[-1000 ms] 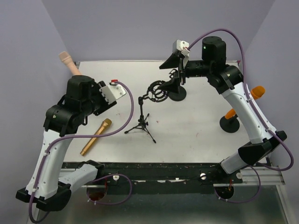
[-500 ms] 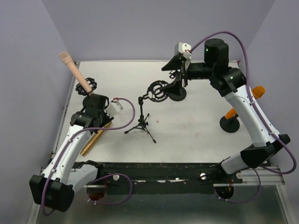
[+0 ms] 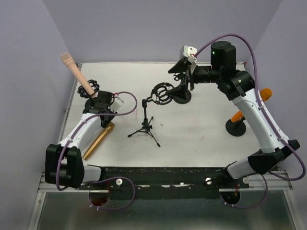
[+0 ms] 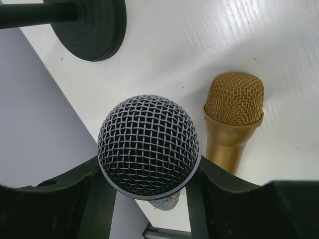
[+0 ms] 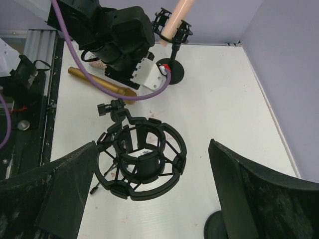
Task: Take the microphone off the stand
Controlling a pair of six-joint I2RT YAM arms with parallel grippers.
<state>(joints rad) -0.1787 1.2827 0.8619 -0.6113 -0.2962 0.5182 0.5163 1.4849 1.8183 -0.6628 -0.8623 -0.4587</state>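
The left fingers [image 4: 70, 191] clamp the silver-grilled microphone [image 4: 148, 147], clear of any stand, low over the bench [image 4: 199, 45]; how low is hard to judge. The gold microphone [image 4: 233, 119] lies just beside it, so a skewed set-down could strike it, or the round body could roll on release. Farther off, the right fingers [image 5: 45, 194] gape wide above the empty shock mount [image 5: 142, 164]; a dip could tip it.

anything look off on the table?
Gold microphone lies flat on the table near its left edge, off any stand. Pink microphone in the far-left stand tilts steeply leftward. Shock mount and tripod stand empty. Nothing spilled or visibly broken.
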